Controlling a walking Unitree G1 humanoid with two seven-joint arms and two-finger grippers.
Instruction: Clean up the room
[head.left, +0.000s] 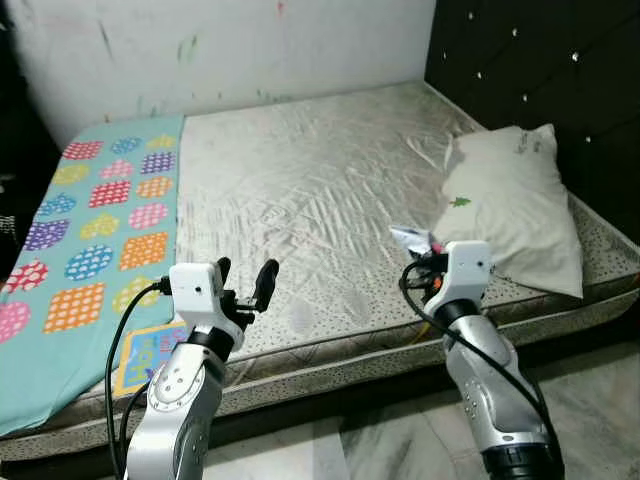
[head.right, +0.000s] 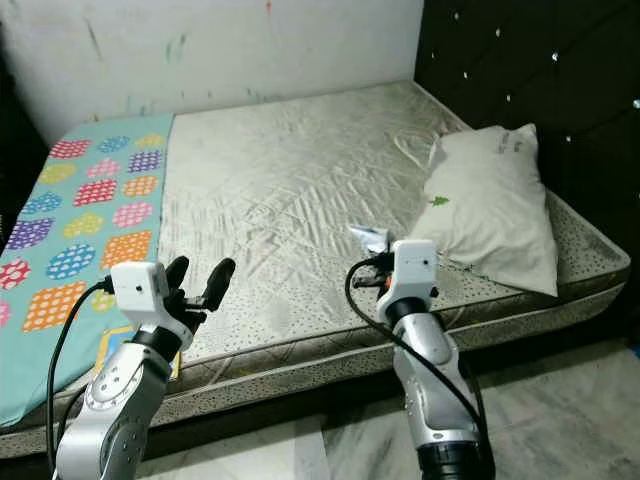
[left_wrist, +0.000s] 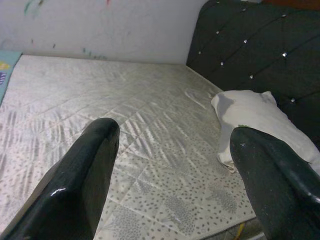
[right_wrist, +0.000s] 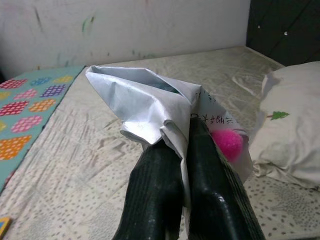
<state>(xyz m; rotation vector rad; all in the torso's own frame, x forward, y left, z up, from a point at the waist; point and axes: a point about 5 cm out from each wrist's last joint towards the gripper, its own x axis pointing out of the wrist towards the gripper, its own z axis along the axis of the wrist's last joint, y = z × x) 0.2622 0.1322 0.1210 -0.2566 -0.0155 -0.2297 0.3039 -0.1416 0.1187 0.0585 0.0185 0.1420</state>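
Paper (right_wrist: 150, 107), crumpled and white with something pink (right_wrist: 227, 142) tucked against it, sits clamped in our right gripper (right_wrist: 182, 145), jaws clenched on it above the mattress (head.left: 320, 190) near its front edge, just beside the pillow (head.left: 515, 205). Our left gripper (head.left: 245, 280) hovers over the front edge, jaws released, near the patterned sheet (head.left: 95, 235).

Bed: bare quilted mattress (head.left: 320, 190), cream, wrinkled. White pillow (head.left: 515, 205) lies at headboard end, right side. Teal patterned sheet (head.left: 95, 235) covers left end. Marble-look floor (head.left: 600, 410) below.
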